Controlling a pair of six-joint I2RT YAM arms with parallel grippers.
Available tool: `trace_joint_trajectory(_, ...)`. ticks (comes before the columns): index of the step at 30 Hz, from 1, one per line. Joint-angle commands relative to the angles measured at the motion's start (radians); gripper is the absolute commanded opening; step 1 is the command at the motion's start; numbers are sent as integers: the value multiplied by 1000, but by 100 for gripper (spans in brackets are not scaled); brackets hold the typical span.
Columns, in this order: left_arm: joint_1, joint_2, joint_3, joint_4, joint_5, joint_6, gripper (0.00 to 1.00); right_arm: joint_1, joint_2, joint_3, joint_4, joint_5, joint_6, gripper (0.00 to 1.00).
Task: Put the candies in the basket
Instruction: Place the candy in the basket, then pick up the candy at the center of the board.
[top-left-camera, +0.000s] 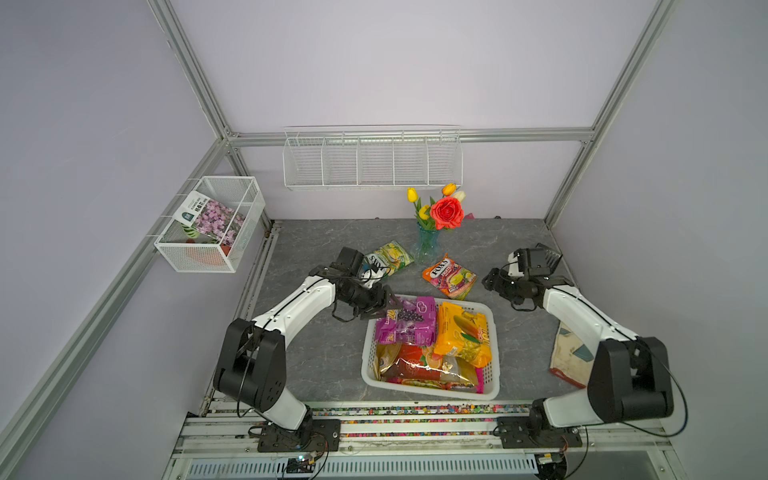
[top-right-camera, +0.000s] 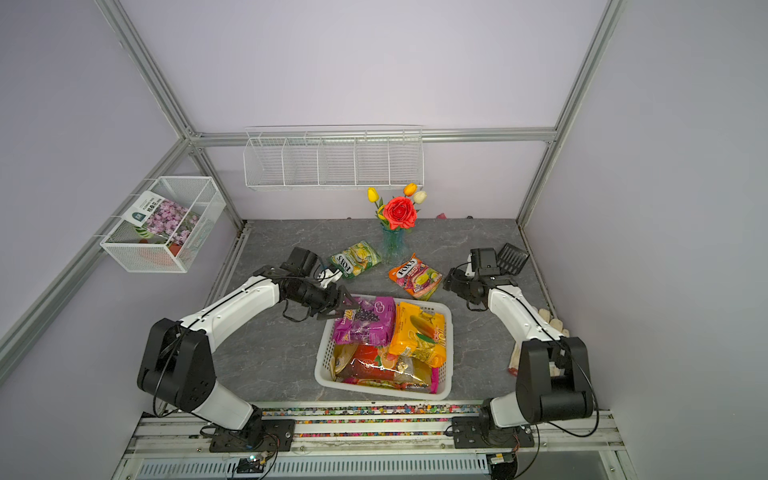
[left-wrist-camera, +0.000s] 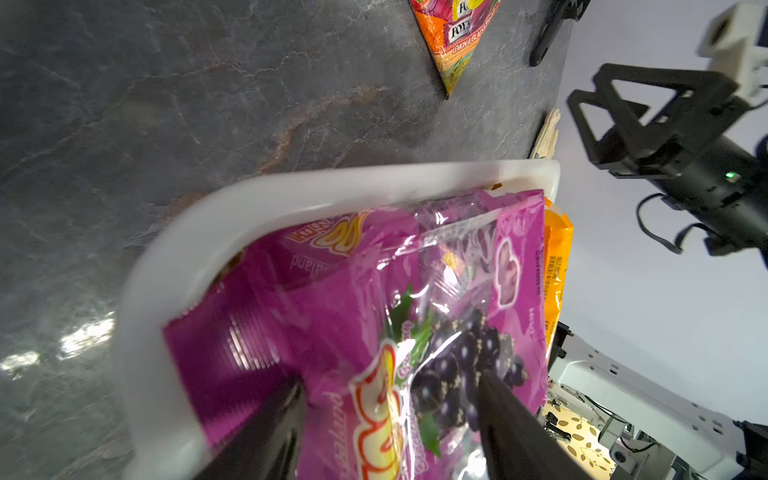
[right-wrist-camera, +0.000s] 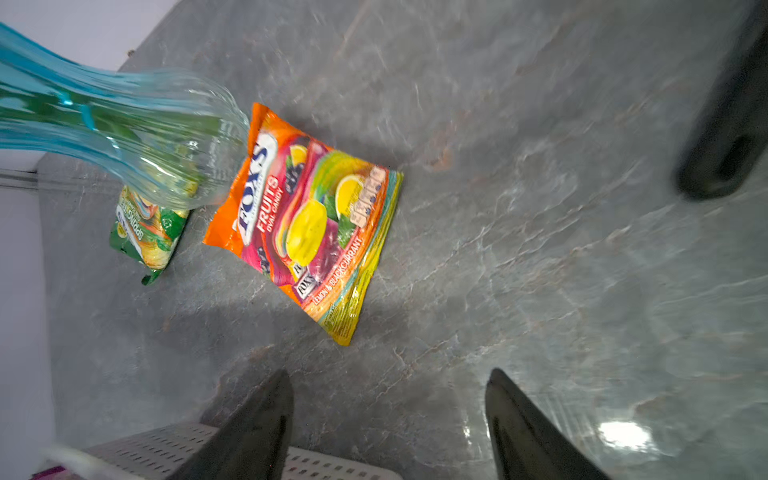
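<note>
My left claw (left-wrist-camera: 390, 419) hangs apart over the purple grape bag (top-left-camera: 409, 320) in the basket (top-left-camera: 494, 328); my right claw (right-wrist-camera: 388, 419), also apart, faces the orange FOX'S bag (right-wrist-camera: 307, 224) for pickup.

My gray table (top-left-camera: 316, 365) is holding the white basket (top-left-camera: 493, 332), two candy bags (top-left-camera: 449, 277), a vase (top-left-camera: 426, 245).

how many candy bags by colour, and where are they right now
green FOX'S bag: 1, on the table
orange bags: 2, FOX'S bag on the table, mango bag in the white basket
purple grape bag: 1, in basket
pink bag: 1, in basket
gold bag: 1, in basket
total: 6
</note>
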Motion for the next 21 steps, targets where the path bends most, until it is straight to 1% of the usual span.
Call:
trace_joint_trajectory(1, -4, 24, 51, 19, -10, 32, 69, -17, 76, -2, 126, -161, 77, 73)
trace_joint_trajectory(5, 7, 28, 72, 37, -73, 55, 69, -23, 190, 14, 221, -217, 129, 68)
trace_joint_trajectory(9, 63, 36, 82, 58, -122, 43, 69, -23, 297, 27, 323, -279, 215, 68)
trace_joint_trajectory(11, 85, 18, 99, 69, -135, 40, 69, -25, 340, 49, 332, -276, 225, 70)
trace_joint_trajectory(14, 105, -13, 143, 71, -195, 62, 70, -25, 393, 80, 350, -272, 228, 70)
trace_joint_trajectory(17, 130, -32, 176, 67, -264, 75, 72, -25, 443, 103, 393, -296, 230, 68)
trace_joint_trajectory(19, 150, -39, 184, 69, -303, 74, 72, -25, 471, 106, 449, -331, 230, 62)
trace_joint_trajectory(21, 169, -46, 185, 77, -322, 70, 72, -24, 496, 99, 521, -384, 239, 45)
